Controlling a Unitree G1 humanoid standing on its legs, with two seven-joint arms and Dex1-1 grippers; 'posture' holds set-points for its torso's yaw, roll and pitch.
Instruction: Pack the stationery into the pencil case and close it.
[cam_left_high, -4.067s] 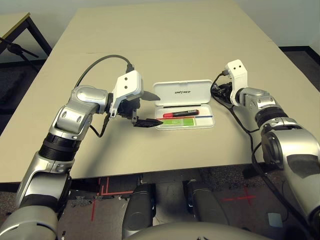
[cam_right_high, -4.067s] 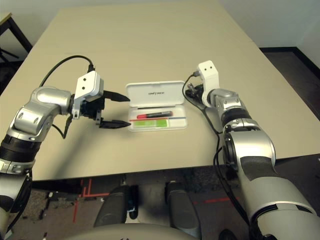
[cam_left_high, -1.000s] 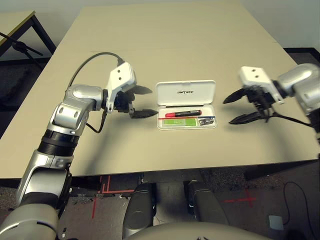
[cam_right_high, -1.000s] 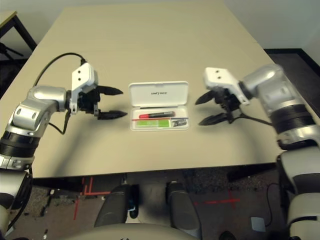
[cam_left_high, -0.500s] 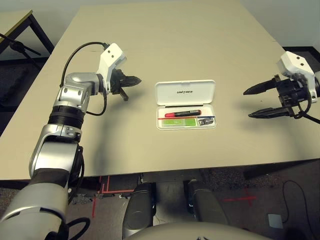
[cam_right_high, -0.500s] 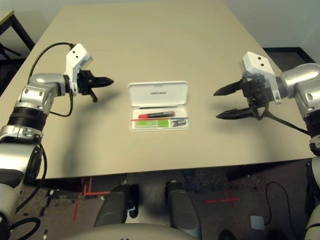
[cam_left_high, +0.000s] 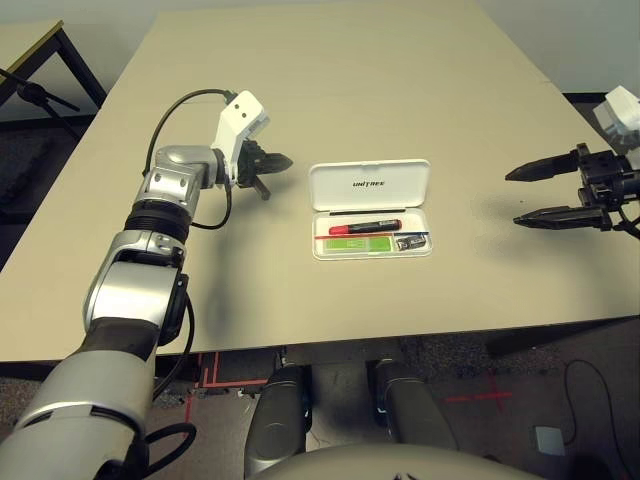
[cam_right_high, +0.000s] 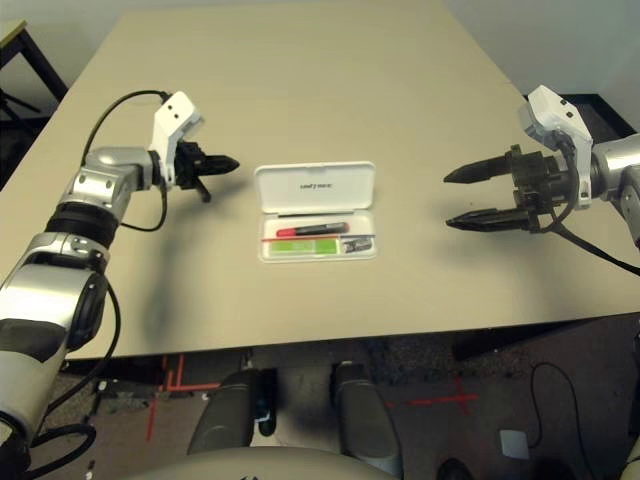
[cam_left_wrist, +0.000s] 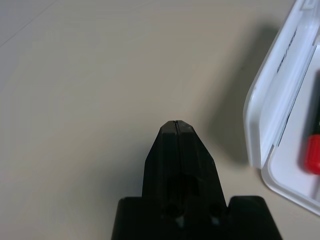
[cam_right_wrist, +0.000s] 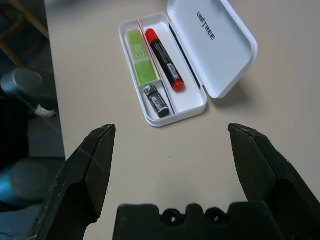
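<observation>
Right wrist view looks down on the pencil case (cam_right_wrist: 187, 65), and it shows the job best. The box lies open near the middle of the surface (cam_left_high: 330, 90), with its lid (cam_left_high: 369, 185) tipped back on the far side. Inside the tray lie a red marker (cam_right_wrist: 164, 52), a flat green bar (cam_right_wrist: 140, 62) and a small dark stubby piece (cam_right_wrist: 157, 100). All three look to be inside, so the packing seems done. What is left is to shut the lid.

The left pincer (cam_left_high: 278, 160) hangs just above the surface, a little way off the lid's left end. Its two black fingers are pressed together with nothing between them. That makes a good blunt tip for pushing. The right pincer (cam_left_high: 535, 193) is well off to the right side, with its fingers spread wide apart and nothing in them.

To shut the box well, the left pincer should probably come in behind the lid, on the far side, and touch it near its top edge. Then it should push the lid toward the robot and down, slowly. A push low down, near the hinge, would likely just slide the whole box along. The marker lies close to the hinge, so the lid should come down flat and not catch on it. A soft press at the end should snap it closed.
</observation>
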